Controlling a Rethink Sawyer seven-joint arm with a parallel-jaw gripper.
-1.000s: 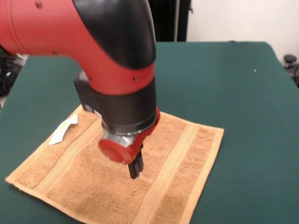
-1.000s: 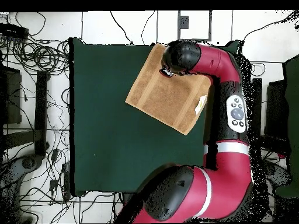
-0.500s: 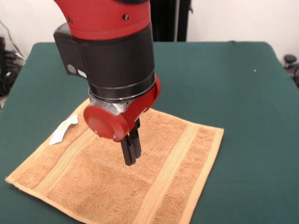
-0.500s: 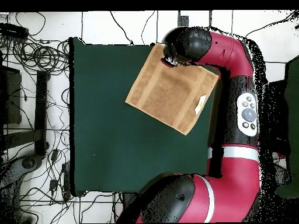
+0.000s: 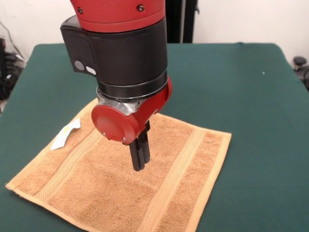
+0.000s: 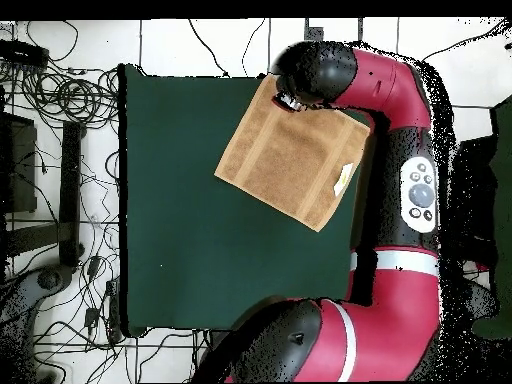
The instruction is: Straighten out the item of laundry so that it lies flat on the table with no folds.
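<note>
The golden-tan towel (image 5: 188,159) lies spread flat on the dark green table (image 5: 236,87), with paler bands showing and its white tag (image 5: 65,134) sticking out at the left edge. My gripper (image 5: 138,166) points straight down over one corner of the towel, a little above it, with its black fingers pressed together and holding nothing. In the overhead view the towel (image 6: 275,160) sits turned at an angle near the table's (image 6: 190,240) upper right, and the gripper (image 6: 293,103) is over its upper corner, mostly hidden by the arm.
The arm's bulky red and black wrist (image 5: 120,63) hangs over the towel's near side. Tangled cables (image 6: 70,100) cover the floor beside the table. The towel's near edge runs off the bottom of the picture in the front view.
The gripper has risen off the towel and shifted slightly. The arm's upper links have lifted higher. The towel has not moved.
</note>
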